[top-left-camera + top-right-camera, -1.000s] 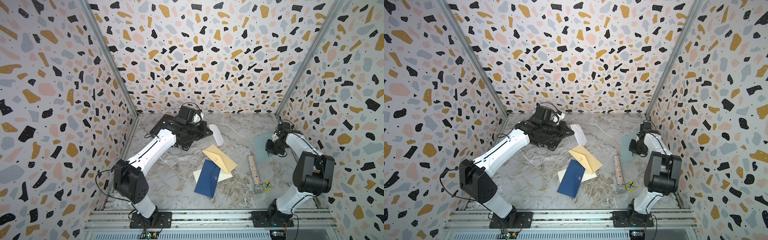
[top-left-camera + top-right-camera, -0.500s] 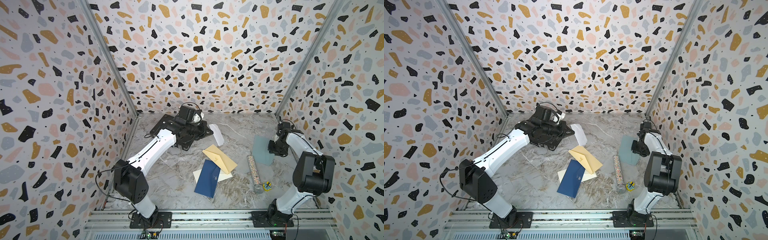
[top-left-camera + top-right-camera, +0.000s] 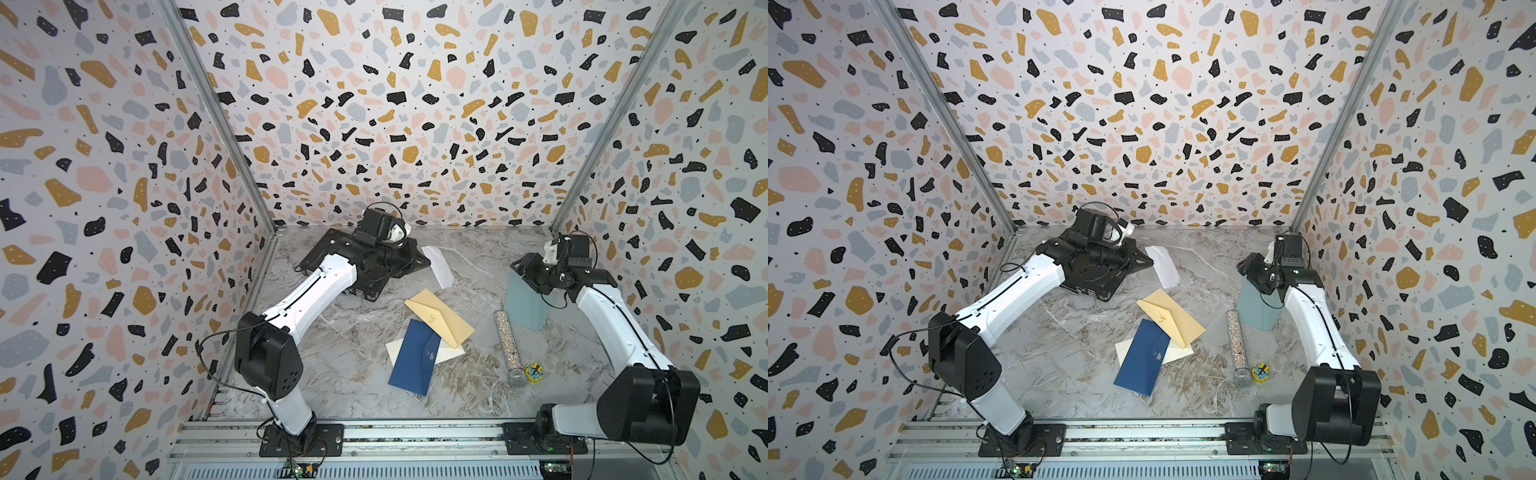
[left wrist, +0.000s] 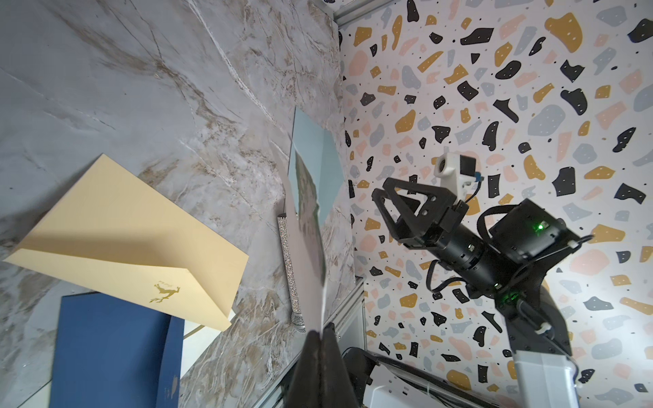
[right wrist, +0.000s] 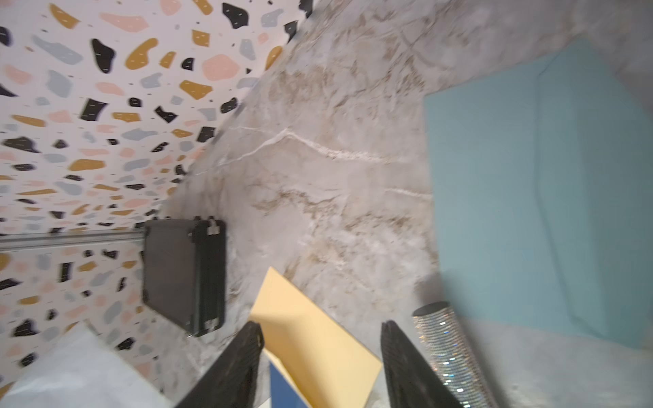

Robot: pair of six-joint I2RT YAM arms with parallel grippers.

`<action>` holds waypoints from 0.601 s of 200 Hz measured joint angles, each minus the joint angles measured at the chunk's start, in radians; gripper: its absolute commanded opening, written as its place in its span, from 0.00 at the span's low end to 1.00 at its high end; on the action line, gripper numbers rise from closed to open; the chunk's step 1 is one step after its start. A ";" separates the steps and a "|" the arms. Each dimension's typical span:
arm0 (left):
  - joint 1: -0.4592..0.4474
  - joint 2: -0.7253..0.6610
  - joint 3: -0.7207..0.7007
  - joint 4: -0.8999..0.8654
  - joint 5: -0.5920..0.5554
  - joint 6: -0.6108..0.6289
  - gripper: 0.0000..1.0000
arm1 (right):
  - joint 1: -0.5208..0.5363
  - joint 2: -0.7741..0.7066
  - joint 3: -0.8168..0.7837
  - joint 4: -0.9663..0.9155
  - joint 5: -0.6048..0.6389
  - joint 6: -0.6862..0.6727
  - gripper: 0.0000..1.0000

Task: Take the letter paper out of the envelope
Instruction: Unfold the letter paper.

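Left claw (image 4: 321, 332) of mine is pinched shut on one edge of the white letter paper (image 4: 305, 243). My left wrist view shows that sheet almost edge-on, standing up from the fingertips and cutting across the pale teal envelope (image 4: 318, 152) behind it. Both top views show it as a flat white strip (image 3: 436, 266) instead, and there the claw's fingers stick out past the black case (image 5: 183, 275) and show plainly against the grey worktop.

The paper is out of the envelope and well apart from the glitter microphone (image 3: 510, 345), beyond the yellow envelope (image 3: 440, 318). The teal envelope lies flat on the worktop (image 3: 353, 353), just beside the microphone's handle end, on the side facing my right arm.

My right claw (image 5: 321, 326) has its jaws apart with nothing between them. The blurred right wrist view shows this, and a top view places the claw over the envelope's end farthest from the microphone.

On the microphone's other side, the yellow envelope overlaps a navy envelope (image 3: 415, 357) and a cream sheet (image 3: 451, 353). A small yellow toy clock (image 3: 533, 371) sits just beside the microphone's head.
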 measured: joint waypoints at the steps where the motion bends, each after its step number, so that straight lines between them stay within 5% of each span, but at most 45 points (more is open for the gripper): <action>1: 0.000 0.000 0.000 0.002 0.002 -0.004 0.00 | 0.003 -0.002 -0.005 0.007 -0.005 0.009 0.60; 57: 0.000 0.007 0.001 0.084 0.067 -0.108 0.00 | 0.148 -0.053 -0.197 0.335 -0.175 0.383 0.54; 120: -0.002 0.033 -0.001 0.146 0.097 -0.172 0.00 | 0.174 -0.019 -0.231 0.571 -0.247 0.579 0.50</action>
